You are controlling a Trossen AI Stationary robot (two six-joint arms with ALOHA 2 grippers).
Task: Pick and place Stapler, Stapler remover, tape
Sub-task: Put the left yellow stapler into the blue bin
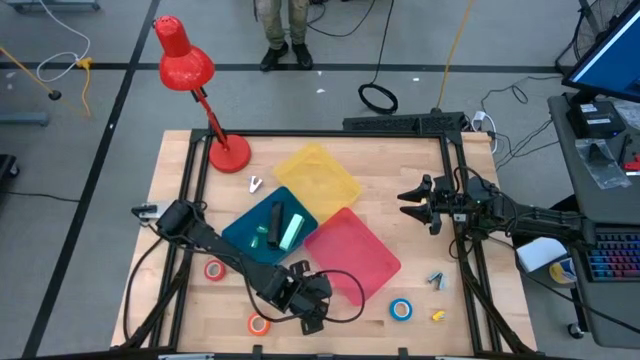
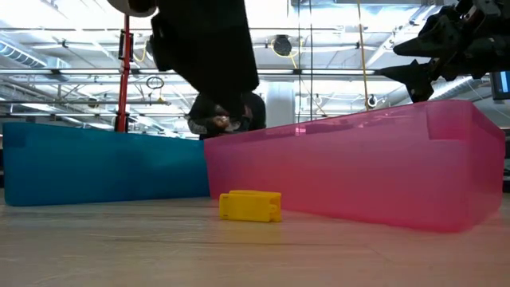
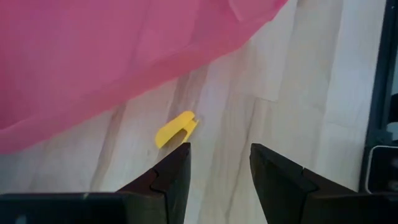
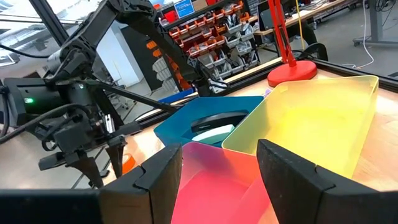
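Note:
Three tape rolls lie flat on the table in the high view: red (image 1: 215, 270), orange (image 1: 258, 323) and blue (image 1: 402, 308). A small yellow remover (image 1: 437, 316) lies near the table's near right corner; another shows in the left wrist view (image 3: 176, 129) and the low view (image 2: 249, 205). A black stapler (image 1: 277, 217) and a green one (image 1: 290, 232) lie in the blue tray (image 1: 240, 232). My left gripper (image 1: 320, 305) (image 3: 221, 149) is open, low at the pink tray's (image 1: 350, 250) near corner. My right gripper (image 1: 405, 203) (image 4: 221, 152) is open, raised right of the trays.
A yellow tray (image 1: 315, 175) adjoins the blue and pink ones. A red desk lamp (image 1: 228, 152) stands at the far left corner. A small white object (image 1: 255, 184) and a grey-blue object (image 1: 435, 280) lie on the wood. A black frame borders the table.

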